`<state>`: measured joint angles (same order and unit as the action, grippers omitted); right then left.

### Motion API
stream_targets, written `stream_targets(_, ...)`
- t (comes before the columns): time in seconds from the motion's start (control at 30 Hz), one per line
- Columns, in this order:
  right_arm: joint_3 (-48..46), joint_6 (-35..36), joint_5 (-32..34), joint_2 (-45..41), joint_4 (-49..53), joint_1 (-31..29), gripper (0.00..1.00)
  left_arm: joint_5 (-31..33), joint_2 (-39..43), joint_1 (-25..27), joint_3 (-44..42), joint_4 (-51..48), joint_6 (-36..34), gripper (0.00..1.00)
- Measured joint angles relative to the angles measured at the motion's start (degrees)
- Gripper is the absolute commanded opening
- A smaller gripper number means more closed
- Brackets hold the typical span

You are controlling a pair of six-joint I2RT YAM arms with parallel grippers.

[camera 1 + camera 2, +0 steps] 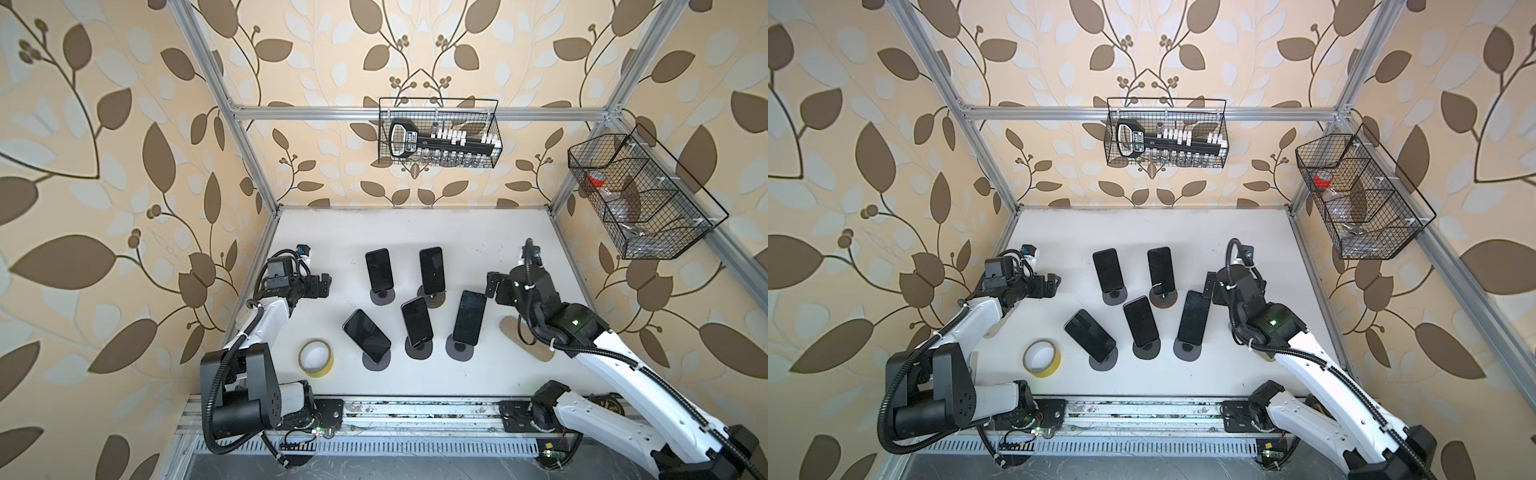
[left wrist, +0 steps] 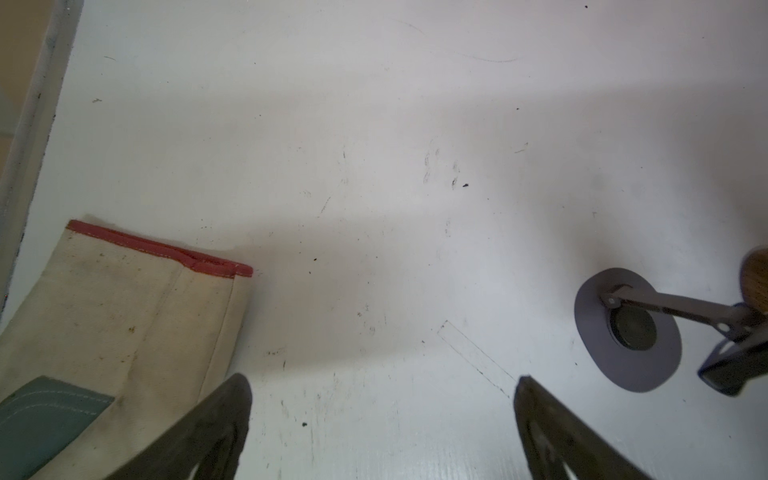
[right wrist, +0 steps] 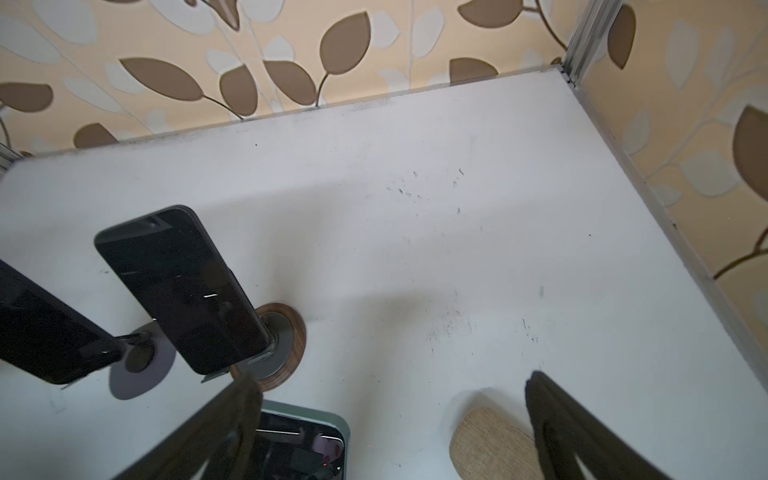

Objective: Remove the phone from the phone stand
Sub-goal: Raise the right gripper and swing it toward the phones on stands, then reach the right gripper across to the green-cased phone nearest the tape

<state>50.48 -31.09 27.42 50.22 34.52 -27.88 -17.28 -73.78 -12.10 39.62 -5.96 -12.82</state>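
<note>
The left pincer (image 1: pixel 326 286) and right pincer (image 1: pixel 491 286) are held wide open, empty; the nearest phone (image 1: pixel 470 317) should be pinched by its long sides and lifted slowly off its stand (image 1: pixel 459 352)

Robot test booth, lab type. Aluminium frame (image 1: pixel 311 111) boxes in a white table (image 1: pixel 415 232); leaf-pattern wallpaper (image 1: pixel 104 166) lines the walls all round. Two wire baskets hang on the frame: back basket (image 1: pixel 384 124) high up, beyond and between the left pincer (image 1: pixel 327 284) and right pincer (image 1: pixel 492 286); side basket (image 1: pixel 648 245) high up, outward of the right pincer. Metal rail (image 1: pixel 415 409) behind both pincers carries the left arm (image 1: pixel 266 322) and right arm (image 1: pixel 615 361).
</note>
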Motion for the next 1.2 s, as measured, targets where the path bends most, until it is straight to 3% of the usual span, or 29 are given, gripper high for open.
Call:
stream_targets(0.1,1.29,0.0,-5.22,0.74,2.29,5.22,1.0,0.2,0.0,0.0,0.0,0.52,0.17,0.99)
stream_targets(0.33,4.15,-0.87,-8.59,4.09,7.41,-1.81,1.0,0.37,-0.04,0.0,0.0,0.83,0.37,0.99)
stream_targets(0.87,5.14,-5.62,-10.75,7.5,9.29,-8.9,1.0,-0.04,-1.46,0.0,0.02,-0.22,0.72,0.99)
stream_targets(1.2,7.82,3.89,-17.03,6.69,3.96,-12.28,1.0,-1.51,-4.04,-0.02,1.86,-2.34,1.07,0.99)
